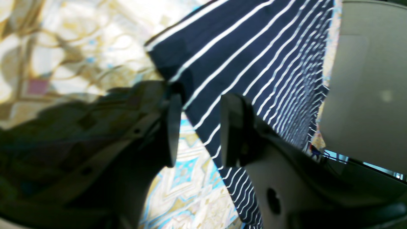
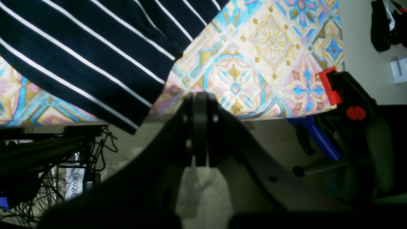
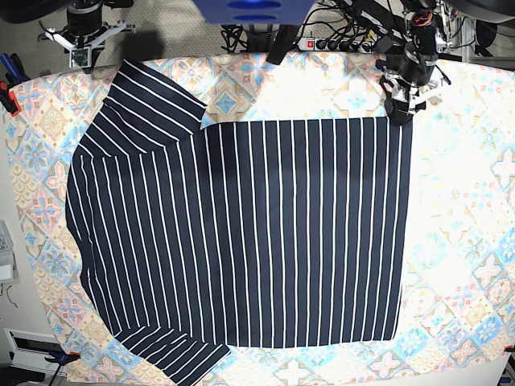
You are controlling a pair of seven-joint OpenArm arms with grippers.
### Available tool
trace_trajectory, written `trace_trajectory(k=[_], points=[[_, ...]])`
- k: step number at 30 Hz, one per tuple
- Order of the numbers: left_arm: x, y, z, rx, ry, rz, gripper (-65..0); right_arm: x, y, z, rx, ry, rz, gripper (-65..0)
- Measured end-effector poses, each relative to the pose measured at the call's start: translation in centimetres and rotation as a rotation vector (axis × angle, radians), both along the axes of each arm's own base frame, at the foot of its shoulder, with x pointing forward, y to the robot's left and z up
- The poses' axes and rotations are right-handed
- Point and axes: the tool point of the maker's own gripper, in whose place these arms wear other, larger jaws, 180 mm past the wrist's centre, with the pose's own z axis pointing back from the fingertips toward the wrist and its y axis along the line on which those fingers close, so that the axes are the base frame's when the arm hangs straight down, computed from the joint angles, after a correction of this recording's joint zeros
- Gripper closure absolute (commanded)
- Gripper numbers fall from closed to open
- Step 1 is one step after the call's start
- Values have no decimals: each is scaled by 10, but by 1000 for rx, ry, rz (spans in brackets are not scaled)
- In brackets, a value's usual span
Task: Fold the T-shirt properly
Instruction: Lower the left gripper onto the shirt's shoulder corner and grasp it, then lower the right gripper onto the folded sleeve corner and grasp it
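Left claw [image 1: 197,130], left wrist view: jaws apart, nothing between them. The T-shirt [image 1: 254,63], dark navy with thin white stripes, lies just beyond and to the right of the fingertips; one straight edge runs diagonally through the gap between the fingers, over the patterned tablecloth [image 1: 187,184]. Whether either finger touches cloth cannot be told.

Right wrist view: right claw [image 2: 200,127], jaws together and gripping nothing, sits at the worktop's edge. A sleeve of the T-shirt [image 2: 95,57] lies up and to the left of the tips, apart from them, one corner overhanging the tablecloth [image 2: 260,57]. A clamp with red parts [image 2: 343,95] holds the tablecloth's corner.

Base view: the T-shirt [image 3: 265,233] lies flat on the tablecloth [image 3: 467,241], long axis left to right, both sleeves at the picture's left, straight hem at the right. The left claw [image 3: 400,112] stands at the hem's far corner, at the picture's upper right. The right claw [image 3: 83,50] is at upper left, just off the worktop, near the far sleeve. The left arm is judged closer to a grasp, the hem corner lying directly at its tips.
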Motion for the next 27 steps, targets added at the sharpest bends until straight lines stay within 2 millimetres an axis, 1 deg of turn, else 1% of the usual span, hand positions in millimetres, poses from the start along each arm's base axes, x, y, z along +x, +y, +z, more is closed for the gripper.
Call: trace_trajectory(k=[4,6,10,14,17,19,21,22,25,27], points=[[-3,3,-19,-22,35,31,-213,0,0,0,-1,0,0,0],[-7,5,-25,-44,42,53,-213,0,0,0,0,0,0,0],[-7,5,-25,-57,37,65,-213,0,-1,0,-2,0,-1,0],[11,1,-19,-70,9,43,-213,0,-1,0,-1,1,-1,0],[18,-3,-18,-80,2,26,-213,6,-1,1,-3,-14,-4,0],[20,-3,-18,-80,0,26,-208,5,-1,-1,-1,0,-7,0],[20,-4,-18,-81,0,23,-169,0,-3,-6,0,39,-22,0],[21,-5,-18,-82,-1,23,-146,0,-4,-6,-1,39,-25,0],[20,-6,-18,-85,2,20,-105,10,-3,-4,1,16,-22,0],[20,-6,-18,-84,1,20,-84,11,-3,-4,1,12,-21,0]])
